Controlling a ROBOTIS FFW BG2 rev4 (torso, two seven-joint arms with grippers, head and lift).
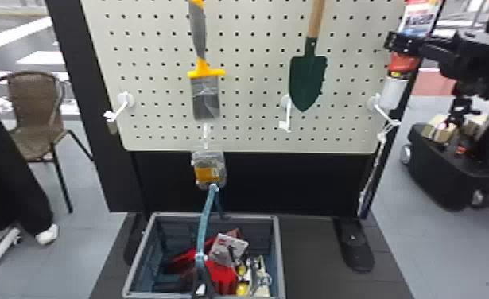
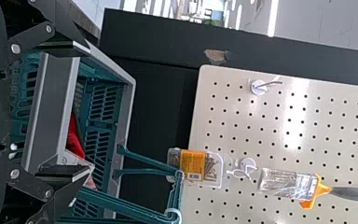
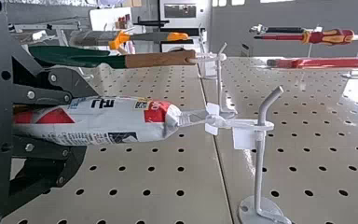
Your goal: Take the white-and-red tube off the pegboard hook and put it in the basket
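Observation:
At the pegboard's right edge, my right gripper (image 1: 399, 44) is at the white-and-red tube (image 1: 392, 92). In the right wrist view the right gripper (image 3: 86, 122) is shut on the tube (image 3: 121, 120), one finger on each side of its body. A clear strap joins the tube's end to a white ring, which still encircles the metal hook (image 3: 259, 168) below its bent tip. The grey-rimmed basket (image 1: 280, 254) stands below the board. My left gripper (image 2: 81, 111) is open, its fingers spread in front of the basket (image 2: 127, 112).
A green trowel (image 1: 307, 81) and a yellow-handled brush (image 1: 206, 97) hang on the pegboard (image 1: 251, 51). A small pack (image 1: 208, 171) hangs above the basket's raised handle (image 1: 203, 226). Several items lie in the basket. Bare white hooks (image 1: 118, 109) project from the board.

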